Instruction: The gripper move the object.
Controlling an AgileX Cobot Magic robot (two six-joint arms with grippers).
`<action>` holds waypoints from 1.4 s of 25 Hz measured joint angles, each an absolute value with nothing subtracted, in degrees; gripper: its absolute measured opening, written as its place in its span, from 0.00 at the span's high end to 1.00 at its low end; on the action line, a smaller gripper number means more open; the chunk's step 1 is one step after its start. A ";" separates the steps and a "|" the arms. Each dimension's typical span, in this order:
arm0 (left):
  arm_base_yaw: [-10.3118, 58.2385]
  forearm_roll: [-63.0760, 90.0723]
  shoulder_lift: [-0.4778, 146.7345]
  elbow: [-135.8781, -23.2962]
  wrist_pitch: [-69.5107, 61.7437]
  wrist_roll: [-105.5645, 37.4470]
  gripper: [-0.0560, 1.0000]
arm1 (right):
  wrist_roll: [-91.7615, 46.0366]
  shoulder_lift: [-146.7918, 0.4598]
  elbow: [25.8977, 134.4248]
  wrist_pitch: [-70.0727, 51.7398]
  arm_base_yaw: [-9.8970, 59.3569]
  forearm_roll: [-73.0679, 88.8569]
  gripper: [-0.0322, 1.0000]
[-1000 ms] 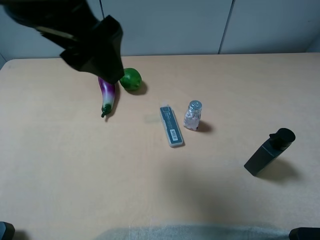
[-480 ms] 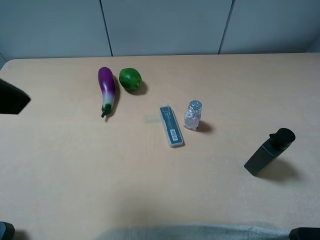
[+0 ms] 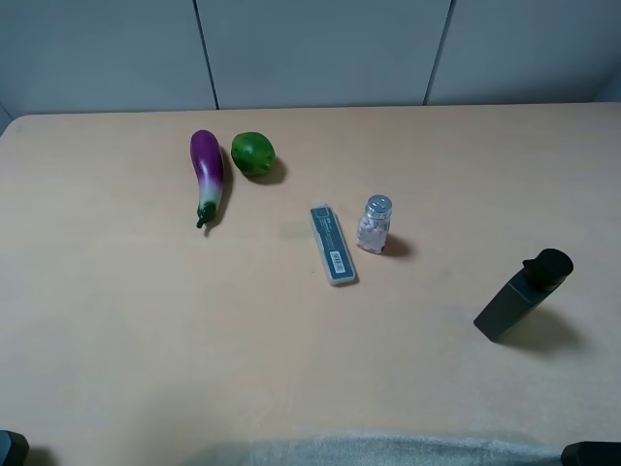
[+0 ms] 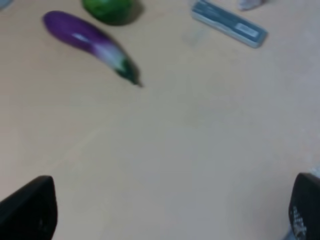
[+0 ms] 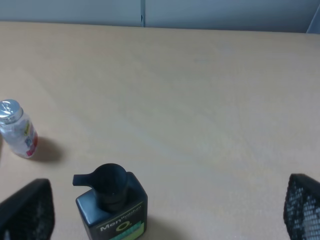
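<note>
The small clear bottle (image 3: 375, 224) with a silver cap and a pink label stands upright mid-table, just right of a flat grey case (image 3: 332, 245). It also shows in the right wrist view (image 5: 16, 130). My left gripper (image 4: 167, 215) is open and empty. It is pulled back over bare table, with the eggplant (image 4: 90, 42) and the case (image 4: 229, 24) far ahead of it. My right gripper (image 5: 165, 210) is open and empty, and the black pump bottle (image 5: 112, 207) stands just in front of it. Neither gripper touches anything.
A purple eggplant (image 3: 207, 175) and a green lime (image 3: 253, 153) lie at the back left. The black angular pump bottle (image 3: 522, 294) stands at the right. Dark arm parts show at the bottom corners (image 3: 10, 449). Grey cabinet fronts run behind the table's far edge.
The left arm, which hung over the eggplant, swung left and left the high view. The eggplant now shows in full. No object has moved.
</note>
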State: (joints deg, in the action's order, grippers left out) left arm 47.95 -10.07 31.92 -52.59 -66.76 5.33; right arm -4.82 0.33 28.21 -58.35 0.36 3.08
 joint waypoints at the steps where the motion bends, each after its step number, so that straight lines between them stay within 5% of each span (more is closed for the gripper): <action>1: 46.45 -10.07 30.45 -51.61 -66.76 5.00 0.08 | -4.82 0.33 28.21 -58.35 0.36 3.08 0.30; 17: 19.35 -5.54 7.91 -38.66 -66.81 0.88 0.08 | -4.82 0.33 28.21 -58.35 0.36 3.08 0.30; 35: 5.80 -0.47 -0.32 -29.98 -64.55 -7.06 0.08 | -4.76 0.33 28.21 -58.30 0.36 3.20 0.30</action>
